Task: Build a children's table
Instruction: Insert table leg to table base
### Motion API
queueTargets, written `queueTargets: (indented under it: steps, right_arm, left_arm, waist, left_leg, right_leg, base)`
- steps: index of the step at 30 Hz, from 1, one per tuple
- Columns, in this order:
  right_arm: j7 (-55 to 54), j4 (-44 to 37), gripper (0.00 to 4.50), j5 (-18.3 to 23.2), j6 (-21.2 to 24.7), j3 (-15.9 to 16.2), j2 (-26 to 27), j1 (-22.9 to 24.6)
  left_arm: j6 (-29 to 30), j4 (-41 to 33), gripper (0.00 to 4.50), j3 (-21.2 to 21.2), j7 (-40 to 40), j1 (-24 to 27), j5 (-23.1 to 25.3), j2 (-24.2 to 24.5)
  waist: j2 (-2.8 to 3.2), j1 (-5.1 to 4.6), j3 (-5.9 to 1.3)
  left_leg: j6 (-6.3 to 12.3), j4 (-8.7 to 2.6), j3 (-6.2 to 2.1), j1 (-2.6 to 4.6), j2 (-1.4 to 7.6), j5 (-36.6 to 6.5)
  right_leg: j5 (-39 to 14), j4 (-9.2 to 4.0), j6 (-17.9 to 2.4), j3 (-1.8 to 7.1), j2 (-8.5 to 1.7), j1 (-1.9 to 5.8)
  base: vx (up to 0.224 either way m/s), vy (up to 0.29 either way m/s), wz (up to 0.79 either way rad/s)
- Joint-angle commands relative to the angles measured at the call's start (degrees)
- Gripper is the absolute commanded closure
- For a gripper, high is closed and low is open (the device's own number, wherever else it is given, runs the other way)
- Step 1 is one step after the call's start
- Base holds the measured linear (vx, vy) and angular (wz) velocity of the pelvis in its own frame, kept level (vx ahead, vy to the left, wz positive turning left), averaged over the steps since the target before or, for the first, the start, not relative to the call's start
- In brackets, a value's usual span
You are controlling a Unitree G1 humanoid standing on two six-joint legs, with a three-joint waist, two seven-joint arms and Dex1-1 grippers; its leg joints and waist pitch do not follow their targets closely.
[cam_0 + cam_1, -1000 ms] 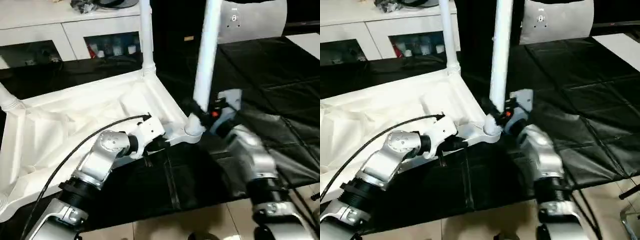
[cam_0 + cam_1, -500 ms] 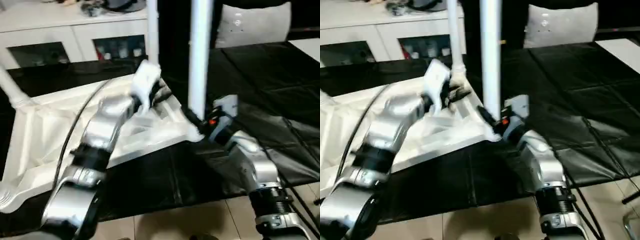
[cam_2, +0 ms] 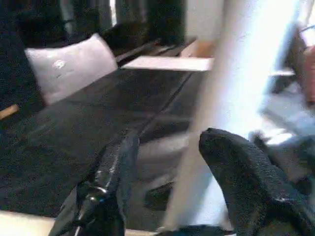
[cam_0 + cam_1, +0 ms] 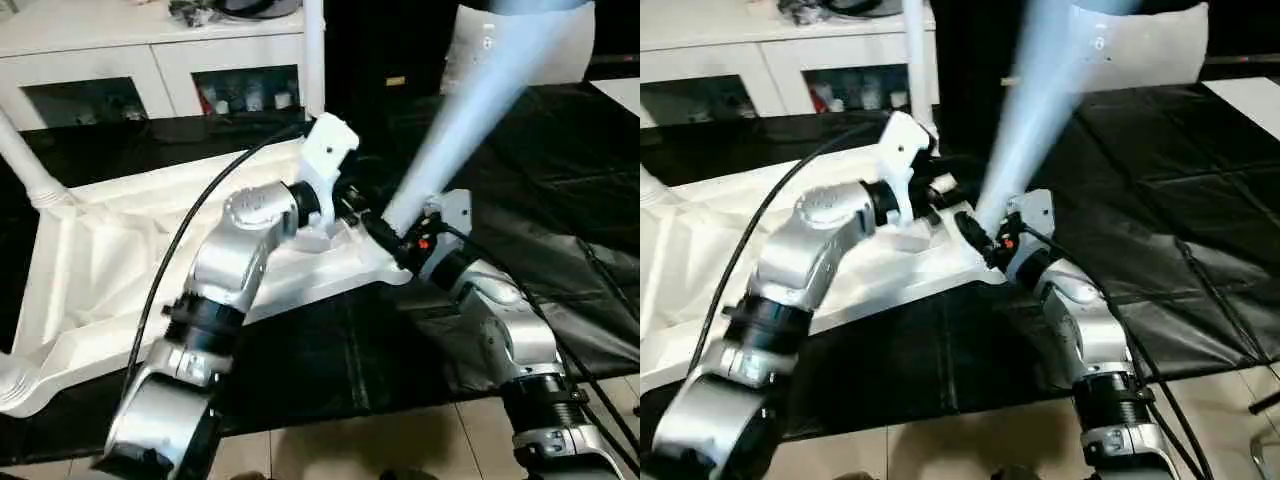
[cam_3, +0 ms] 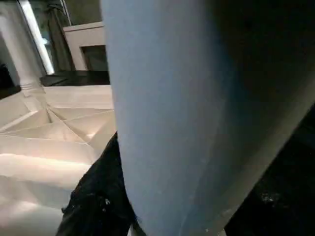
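The white table top (image 4: 110, 260) lies upside down on a black mat, ribbed underside up. One leg (image 4: 314, 50) stands upright in the far right corner socket, and another leg (image 4: 25, 160) rises at the left. At the near right corner a third leg (image 4: 470, 110) leans over to the right. My right gripper (image 4: 385, 232) is shut on its base, one black finger (image 5: 101, 196) lying against the tube. My left gripper (image 4: 350, 200) hovers just left of that same base. Its fingers (image 3: 241, 187) are open, with the leg (image 3: 216, 98) seen beyond them.
A white cabinet (image 4: 150, 60) with dark glass doors runs along the back. A grey cushion-like panel (image 4: 1150, 50) stands at the back right. The black mat (image 4: 560, 170) spreads out to the right, and pale floor tiles (image 4: 350, 440) lie in front.
My left arm lifted from the table's near edge and swung up to the near right corner. The leg in my right gripper tipped from upright to leaning right.
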Motion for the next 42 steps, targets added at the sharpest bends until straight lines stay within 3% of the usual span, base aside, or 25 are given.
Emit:
queueTargets:
  steps: [1, 8, 9, 11, 14, 15, 20, 24, 28, 31, 36, 37, 42]
  right_arm:
    - [-0.2, -0.1, 2.62, -0.8, 0.5, 1.2, 0.4, -0.5]
    - [-0.9, 0.2, 2.62, -0.7, 0.5, -0.2, -0.7, -0.6]
    - [-1.1, 0.3, 2.62, -0.5, 0.7, -1.0, -1.1, -0.6]
    - [-1.1, 0.5, 2.62, -0.2, 1.0, -2.2, -2.1, -0.6]
    - [-0.8, 1.4, 2.62, -0.2, 1.4, -3.7, -4.6, -0.6]
    - [-0.7, 1.6, 2.62, -0.2, 1.5, -4.0, -5.3, -0.6]
    - [0.1, 1.6, 2.62, -0.1, 2.4, -4.9, -7.6, 0.2]
    - [0.0, 1.2, 2.62, 0.0, 2.8, -5.1, -8.1, 0.8]
    - [-0.2, 0.3, 2.62, 0.3, 3.1, -4.9, -8.0, 1.3]
    - [-0.1, -0.6, 2.62, 0.3, 3.7, -4.6, -7.7, 1.6]
    - [-0.1, -0.7, 2.62, 0.3, 3.9, -4.6, -7.9, 1.7]
    - [-0.1, -0.7, 2.62, 0.3, 3.9, -4.6, -7.9, 1.7]
    - [0.0, -1.0, 2.62, 0.3, 4.3, -4.6, -8.0, 1.7]
  left_arm:
    - [-0.3, -0.9, 1.79, -2.7, -1.4, 0.0, -0.1, -1.0]
    - [-2.3, 4.7, 1.79, -0.6, 2.9, -1.3, 3.0, 2.2]
    - [-2.7, 5.9, 1.51, -0.2, 2.8, -1.3, 3.5, 3.6]
    - [-2.6, 7.0, 1.44, 0.3, 2.0, -0.9, 3.6, 5.2]
    - [-2.1, 8.2, 1.24, -1.1, -1.2, 0.8, 3.9, 7.5]
    - [-2.0, 8.6, 0.98, -2.1, -2.4, 1.5, 4.1, 7.9]
    - [-0.3, 10.7, 0.99, -6.8, -8.4, 4.4, 4.3, 9.5]
    - [-2.8, 15.0, 0.99, -7.6, -8.1, 4.4, 5.7, 9.3]
    - [-4.8, 19.4, 1.35, -6.6, -6.8, 3.4, 6.4, 8.3]
    - [-5.9, 21.9, 1.7, -7.6, -7.2, 2.9, 6.7, 8.5]
    - [-7.0, 25.4, 1.77, -7.9, -7.1, 2.1, 7.2, 7.9]
    - [-7.0, 25.9, 2.12, -7.8, -6.9, 1.9, 7.3, 7.8]
    - [-7.8, 29.0, 2.48, -7.9, -5.9, 0.9, 8.6, 7.9]
  waist:
    - [-1.06, 0.04, -4.08]
    - [-1.06, -0.1, -4.28]
    - [-1.05, -0.2, -4.26]
    - [-0.98, -0.33, -4.27]
    - [-0.92, -0.1, -4.38]
    - [-0.62, 0.0, -4.4]
    - [-0.52, 0.43, -4.44]
    - [-0.44, 0.22, -4.4]
    - [-0.37, -0.16, -4.28]
    - [-0.29, -0.28, -4.29]
    - [-0.06, -0.26, -4.32]
    - [-0.1, -0.29, -4.34]
    - [-0.16, -0.22, -4.28]
  left_leg:
    - [9.52, -4.18, -0.12, -0.4, 2.29, 0.2]
    - [9.45, -3.99, -0.15, -0.49, 2.04, 1.3]
    - [9.59, -4.0, -0.17, -0.51, 1.9, 1.3]
    - [9.57, -4.0, -0.18, -0.49, 1.82, 1.0]
    - [9.4, -3.93, -0.12, -0.23, 1.96, 1.7]
    - [9.52, -3.93, -0.12, -0.02, 2.09, 2.1]
    - [10.13, -3.87, -0.08, -0.14, 2.03, 2.5]
    - [9.32, -3.95, -0.08, -0.2, 1.91, 0.4]
    - [7.49, -4.28, -0.12, -0.2, 1.93, -2.7]
    - [7.2, -4.32, -0.17, -0.25, 1.9, -3.0]
    - [7.03, -4.37, -0.17, -0.11, 1.95, -3.6]
    - [7.05, -4.36, -0.18, -0.13, 1.96, -3.4]
    - [6.96, -4.4, -0.18, -0.19, 1.9, -3.6]
  right_leg:
    - [-8.7, -3.72, -13.6, 3.0, -1.96, 4.28]
    - [-6.9, -3.55, -13.2, 2.96, -1.94, 4.52]
    - [-7.0, -3.62, -12.9, 2.92, -1.79, 4.48]
    - [-7.2, -3.6, -12.6, 2.88, -1.74, 4.54]
    - [-6.7, -3.43, -13.1, 2.95, -1.74, 4.39]
    - [-6.3, -3.37, -13.5, 2.94, -1.69, 4.21]
    - [-4.5, -3.09, -14.7, 3.01, -1.8, 4.34]
    - [-6.2, -3.59, -14.0, 2.93, -1.84, 4.52]
    - [-8.9, -4.06, -13.1, 2.85, -1.83, 4.69]
    - [-8.8, -4.06, -12.9, 2.84, -1.81, 4.76]
    - [-8.4, -4.09, -13.3, 2.84, -1.86, 4.71]
    - [-8.1, -4.06, -13.4, 2.86, -1.85, 4.7]
    - [-8.7, -4.19, -13.2, 2.82, -1.91, 4.79]
  base:
    - [0.0, 0.0, 0.0]
    - [0.0, 0.0, 0.0]
    - [0.0, 0.0, 0.0]
    - [0.0, 0.0, 0.0]
    - [0.0, 0.0, 0.0]
    - [0.0, 0.0, 0.0]
    - [0.0, 0.0, 0.0]
    - [0.0, 0.0, 0.0]
    - [0.0, 0.0, 0.0]
    - [0.0, 0.0, 0.0]
    - [0.0, 0.0, 0.0]
    - [0.0, 0.0, 0.0]
    - [0.0, 0.0, 0.0]
